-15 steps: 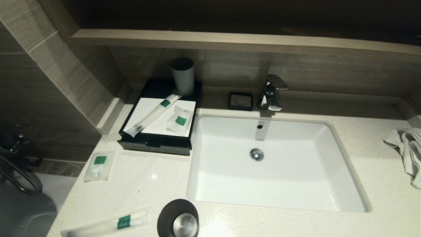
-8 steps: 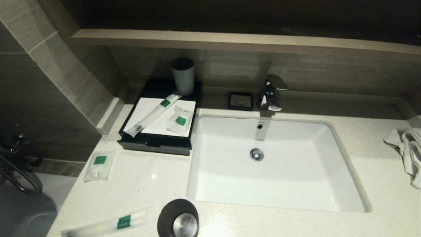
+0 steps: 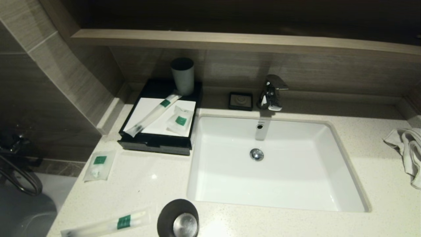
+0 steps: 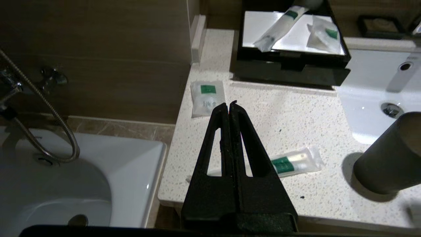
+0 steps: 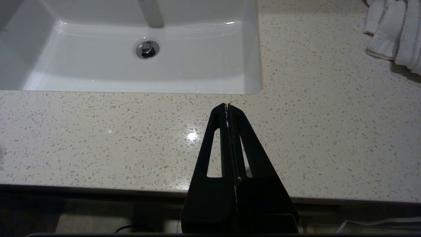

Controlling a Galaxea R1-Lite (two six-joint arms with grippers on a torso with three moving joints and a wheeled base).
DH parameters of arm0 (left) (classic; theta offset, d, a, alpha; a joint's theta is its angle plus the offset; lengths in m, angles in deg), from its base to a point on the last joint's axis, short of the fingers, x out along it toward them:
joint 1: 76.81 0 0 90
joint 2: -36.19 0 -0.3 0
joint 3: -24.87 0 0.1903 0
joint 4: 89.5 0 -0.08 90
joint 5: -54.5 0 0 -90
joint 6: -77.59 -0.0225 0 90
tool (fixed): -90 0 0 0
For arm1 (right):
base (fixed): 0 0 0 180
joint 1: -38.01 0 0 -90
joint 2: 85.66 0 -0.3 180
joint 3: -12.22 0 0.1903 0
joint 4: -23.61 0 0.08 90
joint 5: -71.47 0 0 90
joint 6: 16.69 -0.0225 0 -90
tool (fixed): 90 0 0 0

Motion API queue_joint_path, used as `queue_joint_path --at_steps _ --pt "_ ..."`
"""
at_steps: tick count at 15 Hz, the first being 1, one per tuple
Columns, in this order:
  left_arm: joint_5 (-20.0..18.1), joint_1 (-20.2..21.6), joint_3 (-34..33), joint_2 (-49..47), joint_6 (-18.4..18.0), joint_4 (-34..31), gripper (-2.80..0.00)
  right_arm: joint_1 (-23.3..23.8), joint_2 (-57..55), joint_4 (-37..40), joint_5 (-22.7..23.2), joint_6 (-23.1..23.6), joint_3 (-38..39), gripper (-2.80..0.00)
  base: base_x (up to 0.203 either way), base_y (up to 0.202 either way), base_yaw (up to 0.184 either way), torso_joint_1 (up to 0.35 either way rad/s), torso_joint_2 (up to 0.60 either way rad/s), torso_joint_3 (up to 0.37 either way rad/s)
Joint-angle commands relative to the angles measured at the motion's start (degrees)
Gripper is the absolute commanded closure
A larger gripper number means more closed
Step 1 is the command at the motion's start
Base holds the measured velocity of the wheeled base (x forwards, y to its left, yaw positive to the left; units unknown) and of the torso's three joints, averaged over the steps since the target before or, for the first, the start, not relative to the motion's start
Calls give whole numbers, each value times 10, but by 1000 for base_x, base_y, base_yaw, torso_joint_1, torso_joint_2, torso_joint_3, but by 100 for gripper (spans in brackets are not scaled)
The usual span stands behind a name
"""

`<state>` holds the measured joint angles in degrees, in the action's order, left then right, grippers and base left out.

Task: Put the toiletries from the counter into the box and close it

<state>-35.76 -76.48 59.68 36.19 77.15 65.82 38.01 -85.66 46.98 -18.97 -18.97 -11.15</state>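
The flat black box (image 3: pixel 157 144) with a white top panel stands at the back left of the counter (image 3: pixel 144 184), its front drawer slightly pulled out. On its panel lie a long sachet (image 3: pixel 152 115) and a small squarish sachet (image 3: pixel 179 120). Another small sachet (image 3: pixel 97 165) lies on the counter before the box, and a long sachet (image 3: pixel 108 224) lies near the front edge. My left gripper (image 4: pixel 229 104) is shut and empty, above the counter's front left edge, with that long sachet (image 4: pixel 292 163) below it. My right gripper (image 5: pixel 227 106) is shut and empty over the front right of the counter.
A grey cup (image 3: pixel 182 76) stands at the back of the box. A black cup (image 3: pixel 178 219) stands at the front edge. The white sink (image 3: pixel 273 194) fills the middle, with a faucet (image 3: pixel 271 92) and a black soap dish (image 3: pixel 241 100) behind. A towel (image 3: pixel 408 151) lies at the right.
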Motion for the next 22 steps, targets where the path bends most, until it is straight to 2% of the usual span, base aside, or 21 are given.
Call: queue_joint_path --at_steps 1,9,14,16,19,22 --pt "-7 0 60 -1 0 -35 0 0 0 0 0 0 0 0 0 0 0 0 0 0" --pt "-49 0 251 -1 1 -188 0 0 0 0 0 0 0 0 0 0 0 0 0 0" --pt "-57 0 278 -6 1 -204 0 0 0 0 0 0 0 0 0 0 0 0 0 0" --pt "-54 0 305 -56 8 -200 0 0 0 0 0 0 0 0 0 0 0 0 0 0" --pt "-51 0 362 -182 44 -186 0 0 -1 0 0 0 0 0 0 0 0 0 0 0" --pt "-60 0 371 -266 57 -181 0 0 -1 0 0 0 0 0 0 0 0 0 0 0"
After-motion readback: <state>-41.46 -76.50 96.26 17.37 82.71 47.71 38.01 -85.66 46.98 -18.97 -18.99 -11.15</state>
